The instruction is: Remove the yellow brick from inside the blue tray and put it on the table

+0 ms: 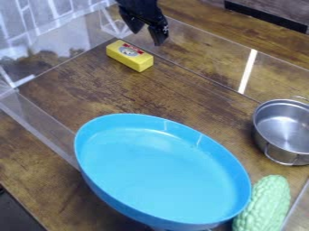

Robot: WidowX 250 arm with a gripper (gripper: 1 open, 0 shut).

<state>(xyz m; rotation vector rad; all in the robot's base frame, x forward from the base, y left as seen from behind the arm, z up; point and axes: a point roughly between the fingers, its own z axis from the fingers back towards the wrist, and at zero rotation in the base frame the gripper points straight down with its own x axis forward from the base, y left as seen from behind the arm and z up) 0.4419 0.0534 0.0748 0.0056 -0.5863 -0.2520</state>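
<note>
The yellow brick (129, 55) lies on the dark wood table (193, 95) at the far left, outside the blue tray (163, 168). The tray is a large round light-blue dish at the front, with nothing inside it. My black gripper (143, 30) hangs just above and behind the brick, at the top of the view. Its fingers (157, 34) point down and stand apart, open, holding nothing and clear of the brick.
A small steel bowl (285, 131) sits at the right edge. A bumpy pale-green vegetable-shaped object (266, 207) lies at the front right, beside the tray. Clear plastic walls (42, 77) run along the table's left and back sides.
</note>
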